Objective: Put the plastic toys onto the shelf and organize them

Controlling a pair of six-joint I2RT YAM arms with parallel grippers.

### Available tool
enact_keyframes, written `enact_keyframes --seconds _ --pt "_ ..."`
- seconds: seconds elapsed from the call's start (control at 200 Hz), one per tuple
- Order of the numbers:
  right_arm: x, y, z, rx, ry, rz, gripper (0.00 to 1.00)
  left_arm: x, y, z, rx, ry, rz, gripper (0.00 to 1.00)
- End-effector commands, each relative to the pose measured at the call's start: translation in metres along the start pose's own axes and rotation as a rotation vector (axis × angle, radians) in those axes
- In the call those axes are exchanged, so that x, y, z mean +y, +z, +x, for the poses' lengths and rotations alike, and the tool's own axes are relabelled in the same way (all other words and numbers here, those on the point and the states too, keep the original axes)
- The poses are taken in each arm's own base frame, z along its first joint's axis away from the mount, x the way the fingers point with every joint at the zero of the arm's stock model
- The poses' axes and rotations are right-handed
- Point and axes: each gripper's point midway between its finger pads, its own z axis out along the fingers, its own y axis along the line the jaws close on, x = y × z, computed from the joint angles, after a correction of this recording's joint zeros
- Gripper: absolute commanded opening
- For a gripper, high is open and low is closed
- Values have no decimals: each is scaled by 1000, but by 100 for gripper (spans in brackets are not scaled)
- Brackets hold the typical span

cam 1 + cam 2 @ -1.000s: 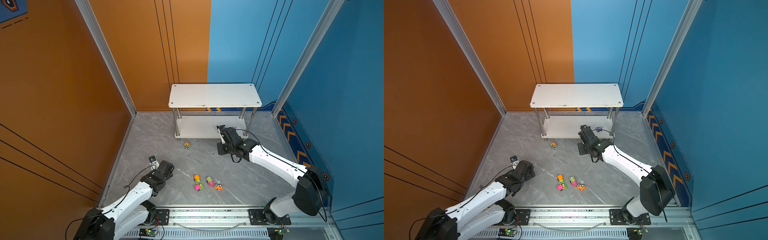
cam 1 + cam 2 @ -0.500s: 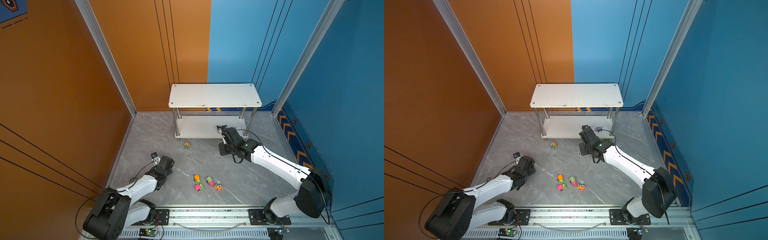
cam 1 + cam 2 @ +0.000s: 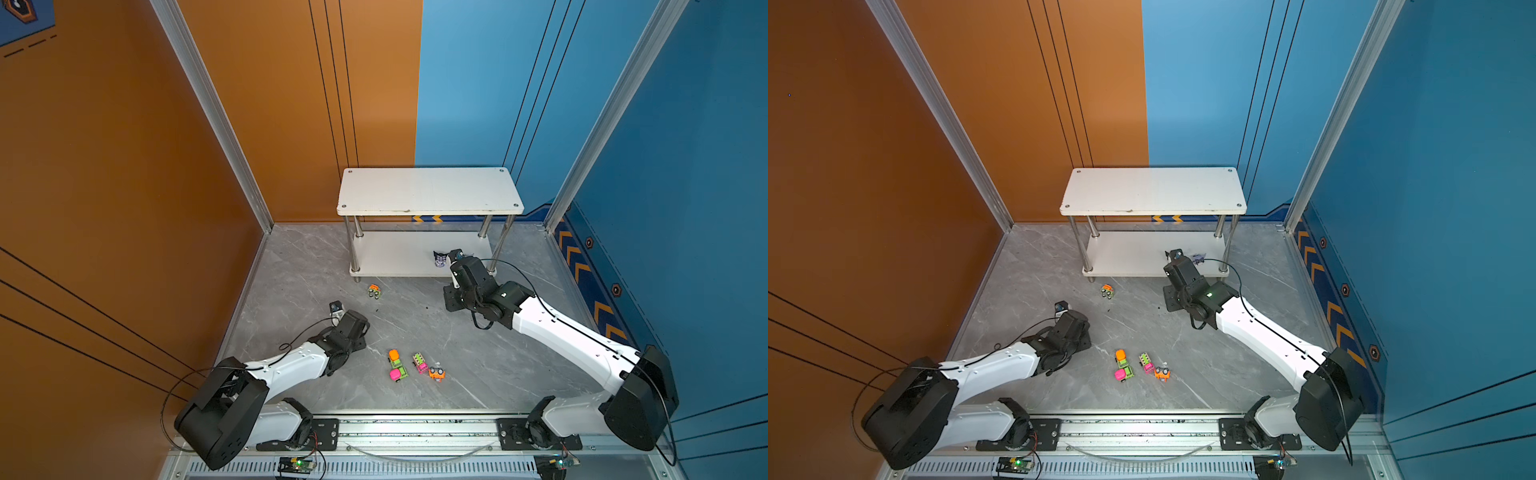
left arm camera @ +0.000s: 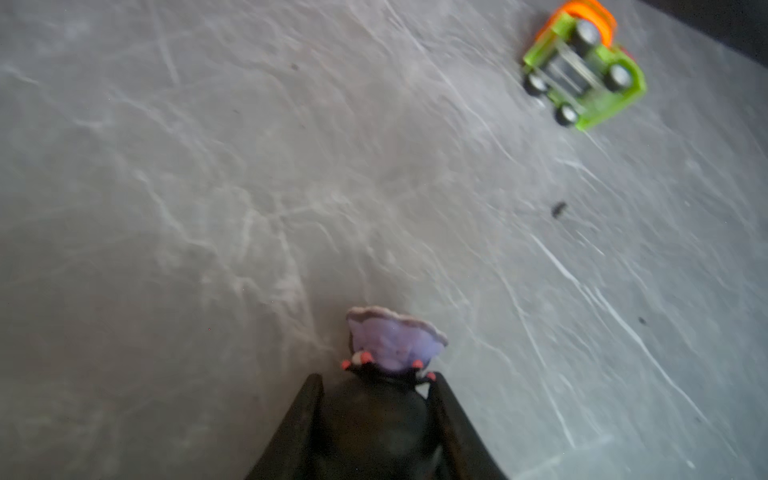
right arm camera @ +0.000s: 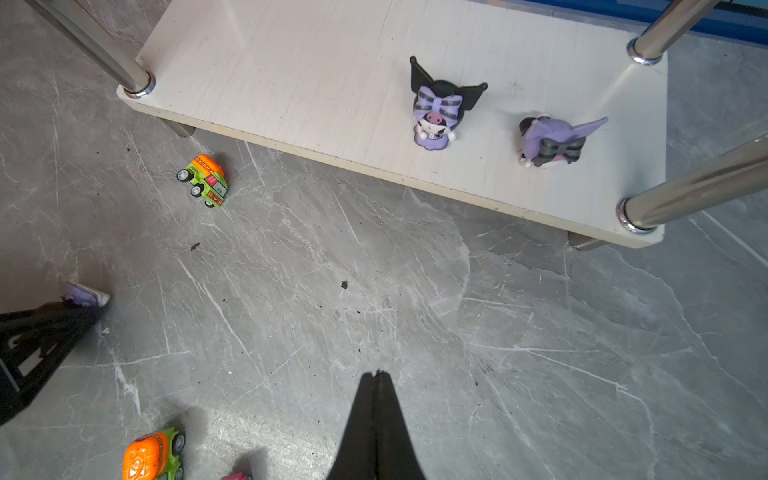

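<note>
Two figurines (image 5: pixel 434 112) sat on the shelf's (image 5: pixel 291 62) lower board, upper right, while the right pincer (image 5: pixel 376 374) stayed clenched empty and the left pincer (image 4: pixel 376 378), wide a second earlier, clamped the third figurine (image 4: pixel 392 340) on the surface, bottom centre, apparently ready to lift.

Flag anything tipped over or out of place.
One figurine lies on its side on the shelf's lower board, beside an upright figurine. The car nearest the shelf is tipped too, wheels showing.
</note>
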Motion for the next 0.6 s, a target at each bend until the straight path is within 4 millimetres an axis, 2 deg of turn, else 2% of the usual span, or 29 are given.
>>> enact_keyframes --seconds 0.0,0.38,0.596 --pt "-7 -5 9 11 12 32 2 -17 -9 12 46 33 2 29" --pt "-15 -7 18 9 9 47 2 -91 -32 16 6 83 145 29" --pt "-28 -11 23 0 38 62 2 -119 -26 28 33 84 201 32"
